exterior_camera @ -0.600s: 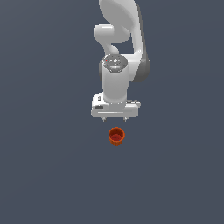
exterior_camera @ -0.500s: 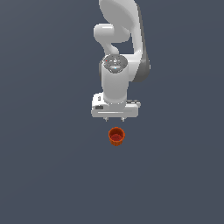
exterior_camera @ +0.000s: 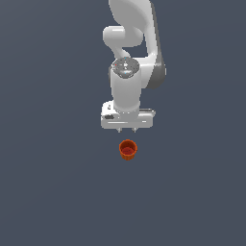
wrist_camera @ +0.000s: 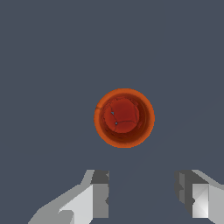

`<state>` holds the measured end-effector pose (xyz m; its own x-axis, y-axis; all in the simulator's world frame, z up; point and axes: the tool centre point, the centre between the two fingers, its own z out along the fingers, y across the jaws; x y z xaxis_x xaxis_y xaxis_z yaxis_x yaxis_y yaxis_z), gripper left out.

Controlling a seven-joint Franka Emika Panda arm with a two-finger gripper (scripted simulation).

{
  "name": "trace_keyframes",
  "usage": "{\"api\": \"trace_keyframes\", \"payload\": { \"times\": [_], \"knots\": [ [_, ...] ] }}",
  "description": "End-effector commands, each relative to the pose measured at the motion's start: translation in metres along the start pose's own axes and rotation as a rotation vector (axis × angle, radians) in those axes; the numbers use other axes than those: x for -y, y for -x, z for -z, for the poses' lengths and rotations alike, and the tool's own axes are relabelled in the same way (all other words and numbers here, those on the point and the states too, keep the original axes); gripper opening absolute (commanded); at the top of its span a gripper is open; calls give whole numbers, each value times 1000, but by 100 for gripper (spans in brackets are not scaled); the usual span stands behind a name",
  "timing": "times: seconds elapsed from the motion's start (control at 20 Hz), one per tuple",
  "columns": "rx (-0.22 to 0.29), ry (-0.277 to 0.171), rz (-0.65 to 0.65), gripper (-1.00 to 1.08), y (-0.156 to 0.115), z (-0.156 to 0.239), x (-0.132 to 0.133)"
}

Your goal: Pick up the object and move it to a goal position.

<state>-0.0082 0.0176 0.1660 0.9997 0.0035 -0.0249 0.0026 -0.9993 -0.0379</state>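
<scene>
The object is a small orange-red cup standing upright on the flat grey floor, its darker red inside facing up. It also shows in the wrist view, seen from straight above. My gripper hangs above and just behind the cup in the exterior view, fingers pointing down. It is open and empty. In the wrist view the gripper shows two fingers set wider apart than the cup. The cup lies ahead of the fingertips, not between them.
The white arm rises behind the gripper in the exterior view. The plain dark grey floor lies all around, with no other objects in view.
</scene>
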Motion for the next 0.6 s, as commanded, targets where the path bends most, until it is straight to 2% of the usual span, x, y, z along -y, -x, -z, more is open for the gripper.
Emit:
{"api": "trace_keyframes", "payload": {
  "times": [0.0, 0.25, 0.55],
  "knots": [
    [-6, -13, 4, 28, 0, 7, 0],
    [-29, -61, 22, 28, -1, 30, 1],
    [-82, -143, 64, 28, -1, 77, 4]
  ]
}}
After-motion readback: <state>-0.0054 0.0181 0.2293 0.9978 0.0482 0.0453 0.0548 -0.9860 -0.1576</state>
